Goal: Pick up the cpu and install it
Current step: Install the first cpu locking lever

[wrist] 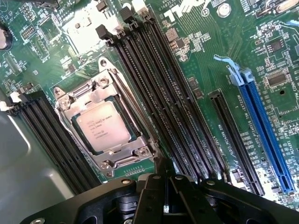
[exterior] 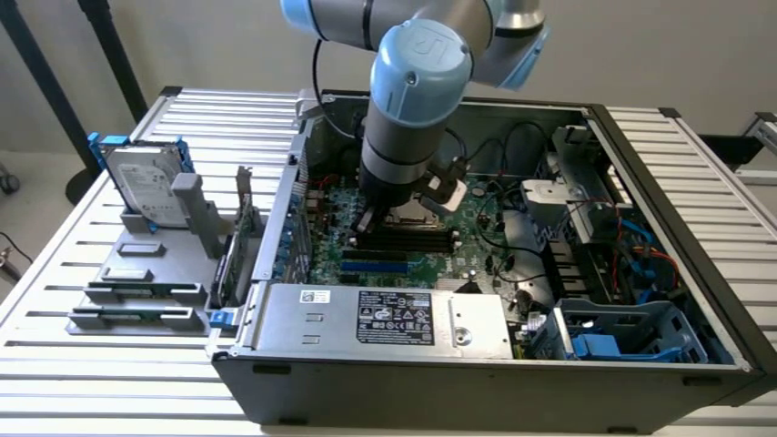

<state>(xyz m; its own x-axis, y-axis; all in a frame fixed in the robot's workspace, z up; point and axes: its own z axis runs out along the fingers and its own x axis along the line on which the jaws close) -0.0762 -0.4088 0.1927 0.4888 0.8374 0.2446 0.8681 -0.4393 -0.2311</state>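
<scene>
Tool (wrist: 164, 196) hangs empty just beside the cpu (wrist: 103, 126), which I see seated in its socket (wrist: 105, 123); any drift could scrape the unlatched frame or neighbouring memory slots (wrist: 159, 107).

Cpu (wrist: 103, 127) lid: printed lines, unreadable. Motherboard (wrist: 210, 56): large white logo, cut off and inverted, illegible. Power supply (exterior: 364, 314) label: certification marks and barcode, too small to read.
</scene>
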